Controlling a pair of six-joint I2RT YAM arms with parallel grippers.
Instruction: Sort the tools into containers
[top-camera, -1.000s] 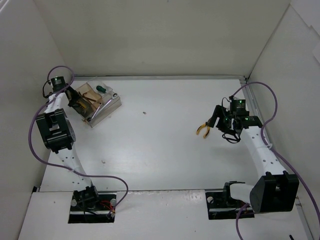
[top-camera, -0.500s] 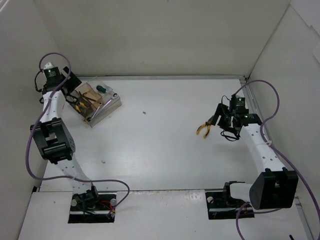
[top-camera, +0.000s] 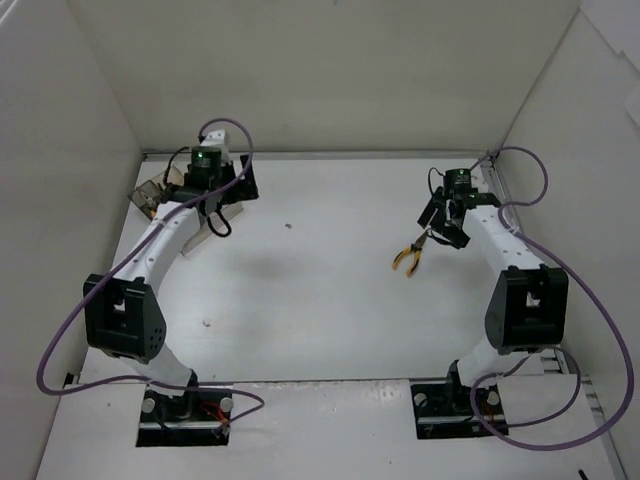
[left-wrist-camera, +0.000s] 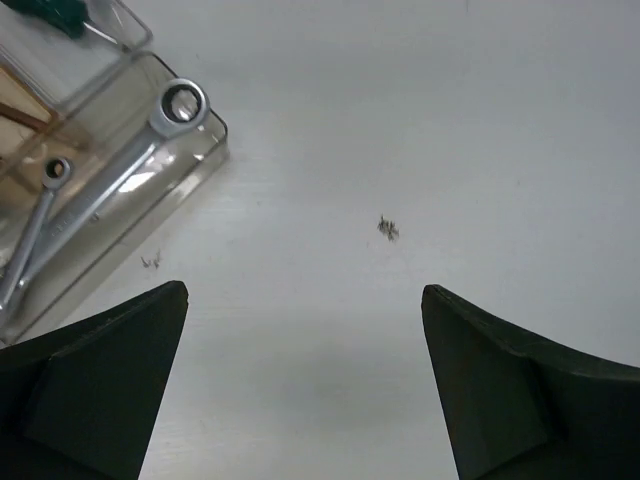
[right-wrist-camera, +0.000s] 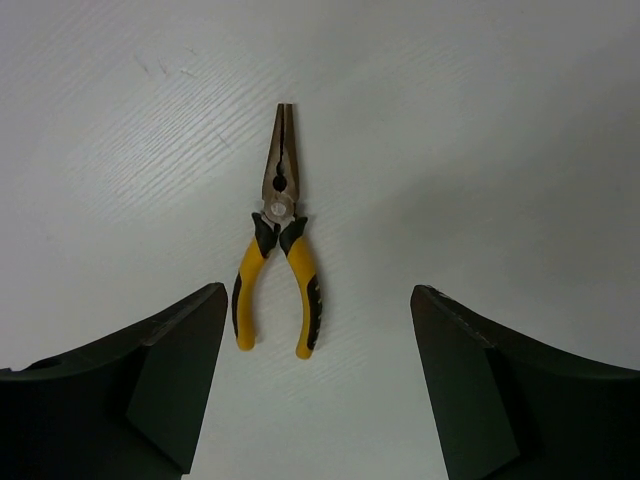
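The containers (left-wrist-camera: 60, 200) are clear and brown-tinted boxes at the upper left of the left wrist view. Two silver wrenches (left-wrist-camera: 120, 185) lie in one box, and a green-handled screwdriver (left-wrist-camera: 50, 12) lies in a box beyond. My left gripper (left-wrist-camera: 304, 291) is open over bare table just right of them. From above, the left arm covers most of the containers (top-camera: 147, 193), with the left gripper (top-camera: 238, 185) at their right side. Yellow-handled pliers (right-wrist-camera: 278, 250) lie flat on the table, jaw tips toward my open right gripper (right-wrist-camera: 319, 291), which hovers above them. The top view shows the pliers (top-camera: 408, 258) just left of the right gripper (top-camera: 432, 222).
White walls enclose the table on the left, back and right. A small dark speck (left-wrist-camera: 388, 228) lies on the table right of the containers. Purple cables (top-camera: 560, 280) loop along both arms.
My left arm has swung from the containers' left side across them to their right, and its jaws have opened. The right arm has drawn back toward the far wall; the pliers have not moved.
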